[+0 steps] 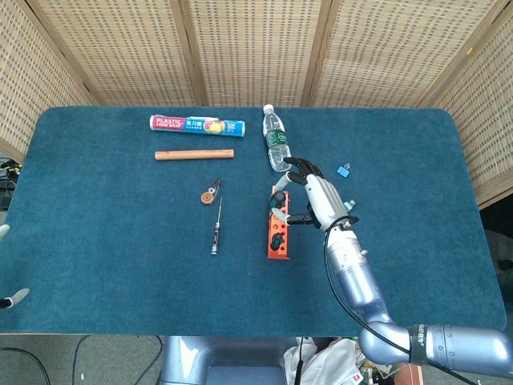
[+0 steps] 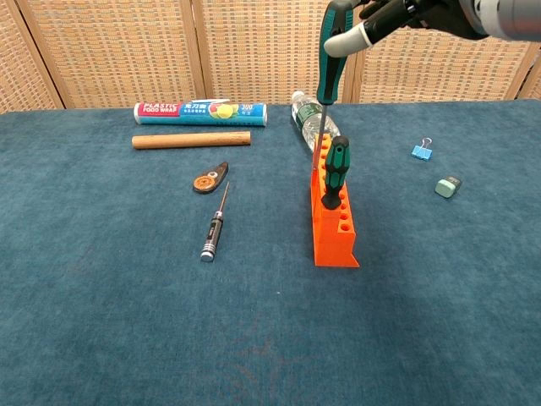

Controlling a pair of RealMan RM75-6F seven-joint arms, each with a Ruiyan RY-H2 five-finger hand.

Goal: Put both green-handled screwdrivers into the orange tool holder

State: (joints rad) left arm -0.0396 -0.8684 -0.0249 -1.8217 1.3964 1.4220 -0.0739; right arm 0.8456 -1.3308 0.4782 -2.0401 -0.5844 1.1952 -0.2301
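The orange tool holder (image 2: 334, 226) (image 1: 276, 235) stands mid-table. One green-handled screwdriver (image 2: 335, 172) stands upright in a hole of it. My right hand (image 2: 406, 14) (image 1: 316, 194) holds the second green-handled screwdriver (image 2: 330, 59) nearly upright above the holder's far end, its thin shaft pointing down at the back holes. Whether the tip touches the holder I cannot tell. My left hand (image 1: 8, 301) shows only as fingertips at the left edge of the head view, near nothing.
A small black screwdriver (image 2: 214, 227) and a correction tape lie left of the holder. Behind are a wooden stick (image 2: 191, 139), a plastic wrap box (image 2: 201, 112) and a water bottle (image 2: 307, 119). A blue clip (image 2: 422, 150) and an eraser (image 2: 448, 186) lie to the right.
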